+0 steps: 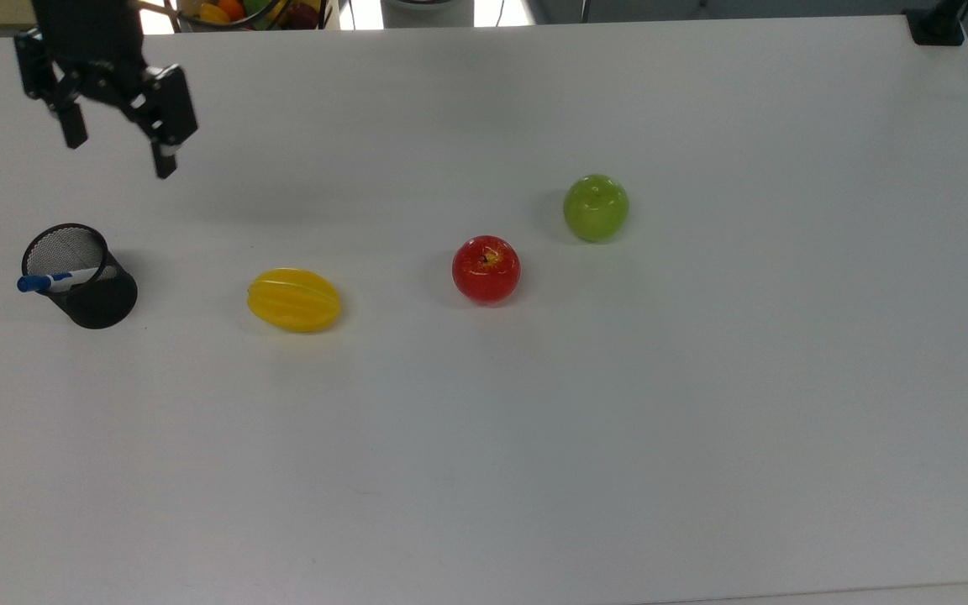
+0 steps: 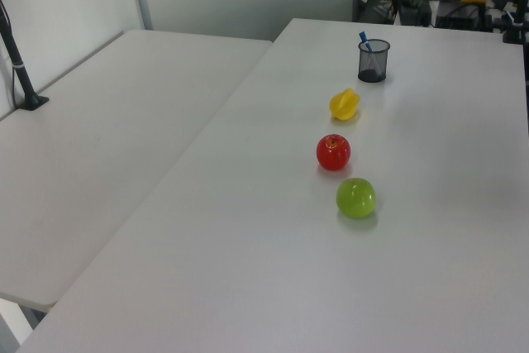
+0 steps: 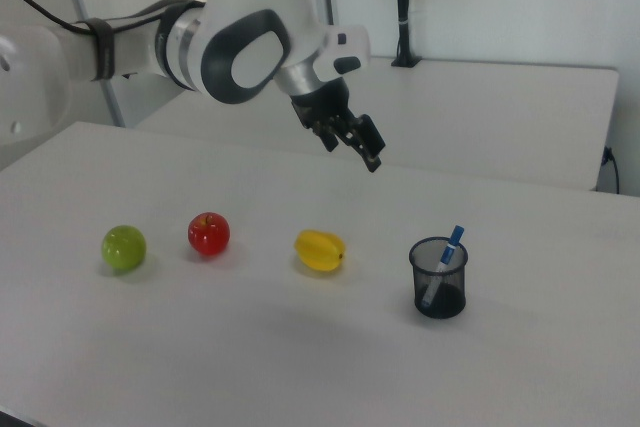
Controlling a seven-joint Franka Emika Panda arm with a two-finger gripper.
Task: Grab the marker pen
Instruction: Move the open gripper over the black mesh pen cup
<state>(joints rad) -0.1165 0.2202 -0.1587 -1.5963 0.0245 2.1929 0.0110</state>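
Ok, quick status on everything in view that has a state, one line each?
gripper: open, empty, in the air
marker pen: leaning in the cup, blue cap up
mesh cup: upright
yellow fruit: lying on the table
red apple: stem side up
green apple: resting on the table
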